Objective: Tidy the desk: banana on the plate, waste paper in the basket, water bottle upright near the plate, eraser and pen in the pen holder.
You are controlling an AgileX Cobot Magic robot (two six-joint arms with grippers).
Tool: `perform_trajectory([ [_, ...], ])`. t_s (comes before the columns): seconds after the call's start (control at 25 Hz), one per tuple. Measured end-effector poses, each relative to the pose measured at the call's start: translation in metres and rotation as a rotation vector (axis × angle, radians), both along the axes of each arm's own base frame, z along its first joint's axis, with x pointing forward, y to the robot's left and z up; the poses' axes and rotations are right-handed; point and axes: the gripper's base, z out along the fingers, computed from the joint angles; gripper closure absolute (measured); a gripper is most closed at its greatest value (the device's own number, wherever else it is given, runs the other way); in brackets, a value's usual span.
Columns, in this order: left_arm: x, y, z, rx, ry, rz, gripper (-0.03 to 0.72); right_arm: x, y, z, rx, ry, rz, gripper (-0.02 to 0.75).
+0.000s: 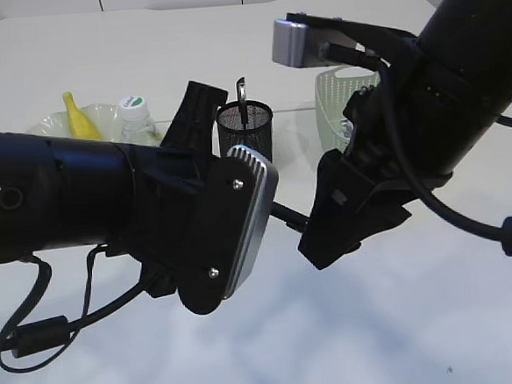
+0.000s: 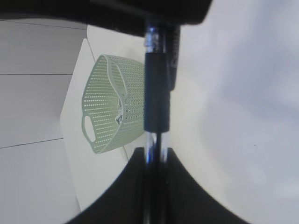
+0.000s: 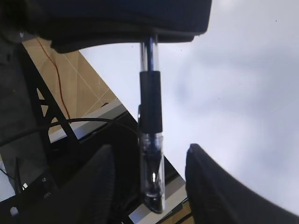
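A pen (image 2: 156,93) with a clear barrel and black grip hangs in the air between both arms above the desk (image 1: 406,322). My left gripper (image 2: 154,161) is shut on its barrel. The pen's far end (image 3: 150,140) lies between the fingers of my right gripper (image 3: 149,186), which stands open with a gap on both sides. The banana (image 1: 79,116) lies on the plate (image 1: 47,126). Beside it, the water bottle (image 1: 135,117) stands upright. The pen holder (image 1: 245,129) and the basket (image 1: 342,98) stand further back. The waste paper is in the basket and the eraser is hidden.
A thin dark stick with a clip (image 1: 242,94) pokes out of the pen holder. Both arms fill the middle of the exterior view. The desk's edge and the floor (image 3: 70,79) show below the right gripper.
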Motion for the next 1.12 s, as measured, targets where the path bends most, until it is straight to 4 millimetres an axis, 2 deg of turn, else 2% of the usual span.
perform_trajectory([
  [0.28,0.000,0.000,0.000,-0.001,0.001,0.001,0.659,0.001,-0.001,0.000,-0.014,-0.030,0.039,0.248],
  [0.6,0.002,0.002,-0.001,0.015,0.003,0.030,0.659,0.014,-0.017,0.007,-0.133,-0.137,0.039,0.223],
  [1.12,0.002,0.003,-0.001,-0.037,0.070,0.087,0.659,0.045,-0.092,0.007,-0.155,-0.114,-0.245,0.222],
])
